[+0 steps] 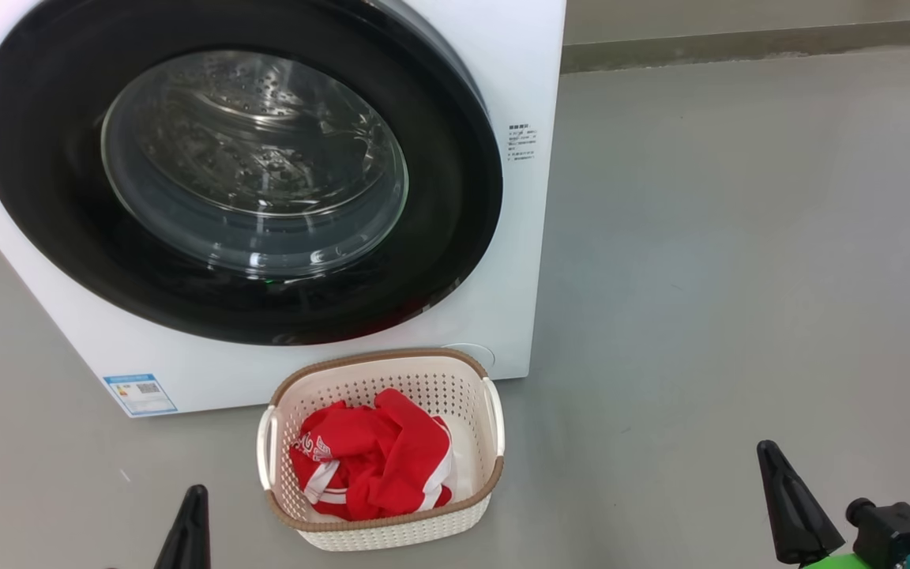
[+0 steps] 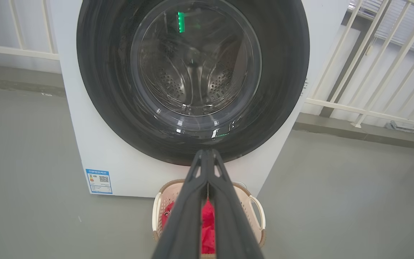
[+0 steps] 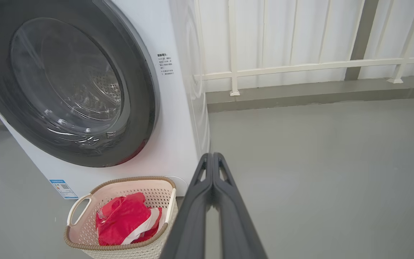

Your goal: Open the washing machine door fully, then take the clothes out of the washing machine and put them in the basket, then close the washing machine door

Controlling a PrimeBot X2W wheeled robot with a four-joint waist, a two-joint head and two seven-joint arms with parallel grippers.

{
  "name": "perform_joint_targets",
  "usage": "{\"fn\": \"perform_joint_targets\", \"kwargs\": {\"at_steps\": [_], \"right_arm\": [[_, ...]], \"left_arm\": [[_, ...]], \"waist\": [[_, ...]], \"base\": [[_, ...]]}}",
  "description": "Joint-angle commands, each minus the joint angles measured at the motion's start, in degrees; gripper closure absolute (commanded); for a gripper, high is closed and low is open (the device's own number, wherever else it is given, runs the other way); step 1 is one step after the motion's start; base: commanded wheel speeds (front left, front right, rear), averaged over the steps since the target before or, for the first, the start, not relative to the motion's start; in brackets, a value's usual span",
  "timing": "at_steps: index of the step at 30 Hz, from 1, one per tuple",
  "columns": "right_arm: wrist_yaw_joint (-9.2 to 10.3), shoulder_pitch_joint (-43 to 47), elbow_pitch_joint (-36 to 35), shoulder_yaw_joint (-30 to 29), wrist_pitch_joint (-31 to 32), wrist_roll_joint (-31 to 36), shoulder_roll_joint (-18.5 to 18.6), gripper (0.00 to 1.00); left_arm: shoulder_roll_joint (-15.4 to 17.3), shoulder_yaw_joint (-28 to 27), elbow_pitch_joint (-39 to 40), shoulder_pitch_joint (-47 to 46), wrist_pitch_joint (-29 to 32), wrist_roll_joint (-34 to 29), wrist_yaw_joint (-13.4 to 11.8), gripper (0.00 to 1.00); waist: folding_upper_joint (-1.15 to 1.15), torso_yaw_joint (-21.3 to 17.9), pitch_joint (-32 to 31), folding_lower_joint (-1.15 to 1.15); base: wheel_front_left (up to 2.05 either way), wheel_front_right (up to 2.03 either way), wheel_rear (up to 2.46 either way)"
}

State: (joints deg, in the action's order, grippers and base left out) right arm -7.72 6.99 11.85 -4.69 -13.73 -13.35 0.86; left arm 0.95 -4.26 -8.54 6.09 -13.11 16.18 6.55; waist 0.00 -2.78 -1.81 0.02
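Clothes (image 1: pixel 376 462) are piled in the basket (image 1: pixel 392 539), nearer the left end effector (image 2: pixel 207 154) than the right end effector (image 3: pixel 212 155), both pressed together.

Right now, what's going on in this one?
Nothing is being handled. The washing machine door sits closed against the washing machine, and the red clothes lie in the basket in front of it. The left gripper and right gripper are both shut and empty, either side of the basket. The job looks finished.

Red white-striped clothes (image 1: pixel 376 462), cream basket (image 1: pixel 392 539) with brown rim, white washing machine (image 1: pixel 526 63), black-rimmed door (image 1: pixel 455 237)
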Motion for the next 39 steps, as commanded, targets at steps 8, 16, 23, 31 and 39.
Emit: {"fn": "perform_joint_targets", "kwargs": {"at_steps": [8,16,23,31,39], "right_arm": [[0.03,-2.22,-1.08,-0.11,1.35,-5.97,0.55,1.0],[0.04,-3.02,-0.83,-0.17,2.66,-11.27,0.7,1.0],[0.05,-3.71,-0.63,-0.23,3.81,-15.89,0.83,1.0],[0.07,-4.49,-0.4,-0.32,5.13,-21.16,0.97,1.0],[0.08,-5.27,-0.17,-0.41,6.46,-26.4,1.1,1.0]], "left_arm": [[0.52,-0.41,0.76,-1.79,1.34,5.66,0.1,1.0],[0.62,-0.52,0.32,-2.54,2.62,10.72,0.16,1.0],[0.71,-0.62,-0.08,-3.2,3.77,15.15,0.21,1.0],[0.81,-0.76,-0.53,-3.95,5.08,20.21,0.27,1.0],[0.91,-0.9,-0.98,-4.71,6.4,25.24,0.33,1.0]], "waist": [[0.0,0.18,0.22,-0.02],[0.0,0.37,0.36,-0.02],[0.0,0.53,0.47,-0.02],[0.0,0.72,0.59,-0.02],[0.0,0.91,0.72,-0.02]], "base": [[0.0,0.0,0.0],[0.0,0.0,0.0],[0.0,0.0,0.0],[0.0,0.0,0.0],[0.0,0.0,0.0]]}}
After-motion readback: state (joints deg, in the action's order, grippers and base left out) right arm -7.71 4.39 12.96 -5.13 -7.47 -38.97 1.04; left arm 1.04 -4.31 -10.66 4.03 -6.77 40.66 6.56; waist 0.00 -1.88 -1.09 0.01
